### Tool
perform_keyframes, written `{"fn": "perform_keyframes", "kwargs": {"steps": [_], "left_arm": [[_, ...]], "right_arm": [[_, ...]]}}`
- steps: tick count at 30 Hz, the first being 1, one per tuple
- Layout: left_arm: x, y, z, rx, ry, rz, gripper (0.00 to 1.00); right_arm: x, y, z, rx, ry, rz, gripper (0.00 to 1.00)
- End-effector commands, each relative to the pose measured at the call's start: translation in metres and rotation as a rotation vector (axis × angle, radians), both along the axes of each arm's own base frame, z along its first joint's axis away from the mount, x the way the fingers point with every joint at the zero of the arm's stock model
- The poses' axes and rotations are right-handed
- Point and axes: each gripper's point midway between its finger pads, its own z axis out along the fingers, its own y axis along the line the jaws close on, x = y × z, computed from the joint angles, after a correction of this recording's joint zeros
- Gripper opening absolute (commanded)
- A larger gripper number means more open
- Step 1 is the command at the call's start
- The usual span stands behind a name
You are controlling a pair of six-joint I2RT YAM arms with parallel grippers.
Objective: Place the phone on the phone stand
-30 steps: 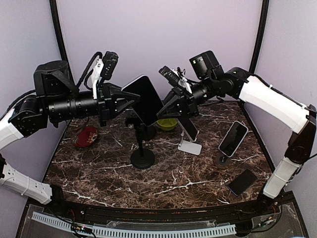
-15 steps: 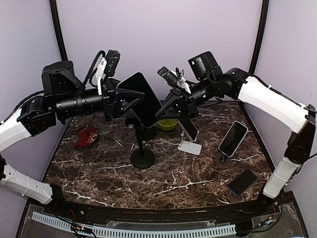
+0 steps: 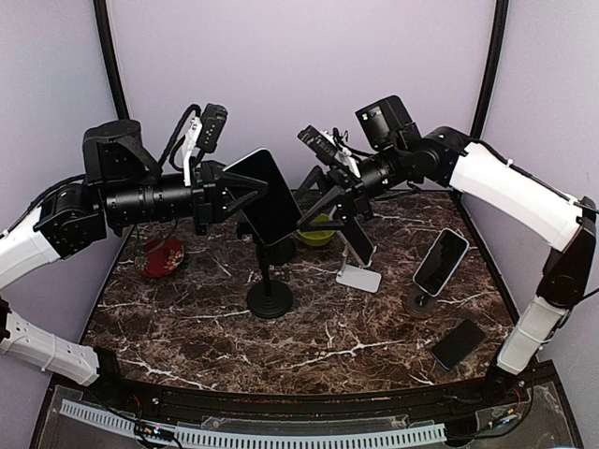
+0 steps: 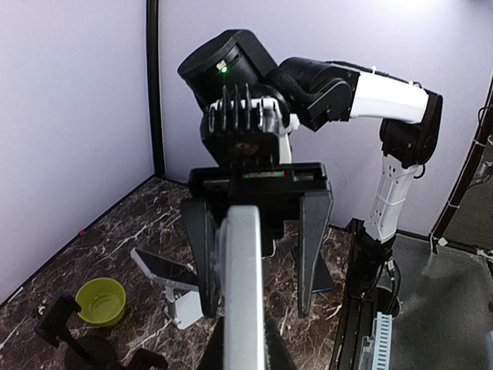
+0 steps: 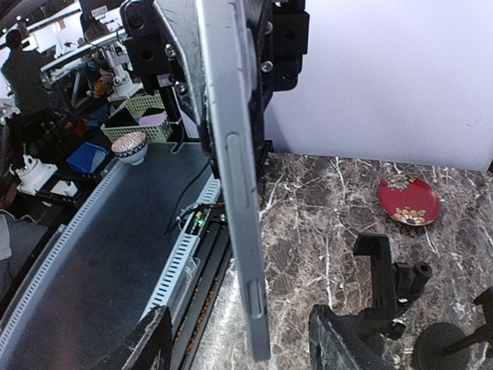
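My left gripper (image 3: 245, 192) is shut on the dark phone (image 3: 265, 195) and holds it tilted in the air above the black phone stand (image 3: 270, 297). In the left wrist view the phone (image 4: 243, 285) shows edge-on between my own fingers. My right gripper (image 3: 323, 204) faces it from the right and is open. Its fingers (image 4: 314, 247) stand on either side of the phone's far end without touching it. The right wrist view shows the phone (image 5: 231, 193) edge-on between those spread fingers, with the stand's clamp (image 5: 377, 277) below to the right.
A green bowl (image 3: 316, 234) sits behind the stand and a red plate (image 3: 164, 257) lies at the left. One phone leans on a white stand (image 3: 358, 267), another on a round stand (image 3: 441, 262). A third phone (image 3: 458, 343) lies flat near the front right.
The right gripper has opened and let go of the phone. The left gripper loosened briefly, then shut on it again. The phone has sunk slightly toward the stand.
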Motion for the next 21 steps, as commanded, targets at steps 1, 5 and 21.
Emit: {"fn": "perform_keyframes", "kwargs": {"steps": [1, 5, 21], "left_arm": [[-0.005, 0.036, 0.028, 0.013, -0.076, 0.075, 0.0], [-0.008, 0.053, 0.022, 0.063, -0.056, 0.116, 0.0], [-0.019, 0.066, 0.007, 0.135, -0.037, 0.098, 0.0]], "right_arm": [[0.026, 0.003, -0.014, -0.039, -0.101, -0.09, 0.62], [0.044, 0.012, -0.034, -0.095, -0.122, -0.134, 0.62], [0.077, 0.047, -0.074, -0.186, -0.069, -0.166, 0.58]]}}
